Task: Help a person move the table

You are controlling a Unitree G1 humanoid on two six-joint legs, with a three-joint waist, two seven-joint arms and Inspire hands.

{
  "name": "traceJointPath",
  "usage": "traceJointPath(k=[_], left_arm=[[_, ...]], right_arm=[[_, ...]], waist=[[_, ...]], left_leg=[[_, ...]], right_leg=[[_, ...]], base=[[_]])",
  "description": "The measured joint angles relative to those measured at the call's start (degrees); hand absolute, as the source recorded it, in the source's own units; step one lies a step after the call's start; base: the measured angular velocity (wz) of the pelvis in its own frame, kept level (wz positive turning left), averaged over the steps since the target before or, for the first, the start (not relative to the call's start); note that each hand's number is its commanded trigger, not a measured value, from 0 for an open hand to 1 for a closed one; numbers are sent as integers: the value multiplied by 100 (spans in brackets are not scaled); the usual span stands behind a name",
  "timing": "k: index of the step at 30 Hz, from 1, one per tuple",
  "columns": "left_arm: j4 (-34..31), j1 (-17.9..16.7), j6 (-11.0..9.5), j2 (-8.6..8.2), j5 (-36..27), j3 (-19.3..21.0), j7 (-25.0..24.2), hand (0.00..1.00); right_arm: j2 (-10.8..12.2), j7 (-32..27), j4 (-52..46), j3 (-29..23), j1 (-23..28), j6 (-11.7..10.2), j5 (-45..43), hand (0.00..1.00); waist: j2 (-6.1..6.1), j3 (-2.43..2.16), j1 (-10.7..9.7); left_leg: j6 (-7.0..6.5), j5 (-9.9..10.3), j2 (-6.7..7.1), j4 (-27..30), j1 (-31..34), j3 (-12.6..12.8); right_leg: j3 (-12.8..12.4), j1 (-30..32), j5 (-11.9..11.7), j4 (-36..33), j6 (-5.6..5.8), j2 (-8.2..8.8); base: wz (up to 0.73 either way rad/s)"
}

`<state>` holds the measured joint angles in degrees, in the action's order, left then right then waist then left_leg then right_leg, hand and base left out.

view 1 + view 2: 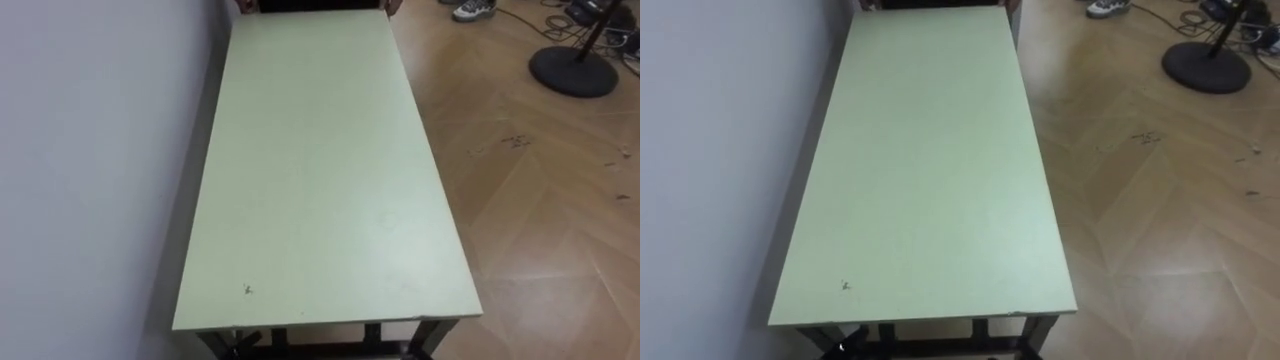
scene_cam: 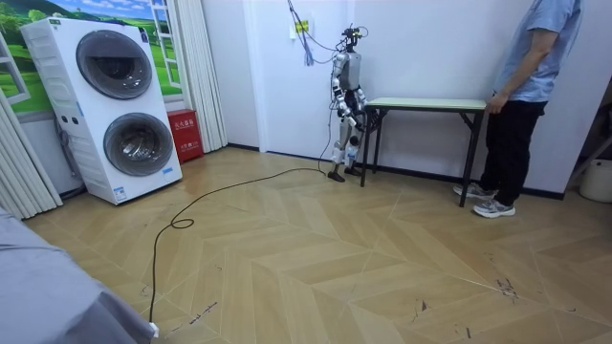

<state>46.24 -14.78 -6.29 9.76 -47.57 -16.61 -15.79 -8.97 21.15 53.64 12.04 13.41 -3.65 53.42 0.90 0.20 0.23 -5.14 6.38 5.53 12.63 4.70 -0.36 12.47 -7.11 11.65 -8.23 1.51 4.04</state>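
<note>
A long table (image 1: 320, 180) with a pale green top and black legs runs away from me beside a white wall. I stand at its near end. In the room view my right hand (image 2: 361, 109) and left hand (image 2: 366, 103) are at that end (image 2: 426, 102), too small to read. A person (image 2: 531, 86) stands at the far end, with a hand (image 2: 495, 100) on the table's edge. That person's fingers (image 1: 393, 6) grip the far corners in the eye views (image 1: 1012, 5).
The white wall (image 1: 90, 150) lies close along the table's left side. Wooden floor opens to the right, with a round black stand base (image 1: 573, 72) and cables at the far right. Stacked washing machines (image 2: 120, 105) stand at the room view's left.
</note>
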Motion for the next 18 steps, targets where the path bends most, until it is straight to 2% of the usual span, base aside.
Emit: traceJointPath(k=[4, 10, 18], left_arm=[[73, 29, 0, -46, 103, 85, -30, 0], [146, 21, -15, -47, 97, 155, -95, 0], [163, -46, -30, -133, 104, 393, -70, 0]], right_arm=[[-1, -15, 228, -57, -64, 6, 0, 0], [-68, -107, 686, -440, -24, 9, -3, 0], [-20, -299, 1097, -578, 228, 12, -271, 0]], waist=[[-14, 8, 4], [-16, 8, 15], [4, 6, 12]], left_leg=[[30, 21, -1, -15, -16, -3], [62, 28, 8, -93, -59, -65], [105, 27, -39, -130, -95, -26]], right_leg=[[18, 11, 1, -42, 1, -14], [-5, 14, 0, -53, 1, -23], [-77, 23, -1, -53, -1, -66]], base=[[0], [0], [-4]])
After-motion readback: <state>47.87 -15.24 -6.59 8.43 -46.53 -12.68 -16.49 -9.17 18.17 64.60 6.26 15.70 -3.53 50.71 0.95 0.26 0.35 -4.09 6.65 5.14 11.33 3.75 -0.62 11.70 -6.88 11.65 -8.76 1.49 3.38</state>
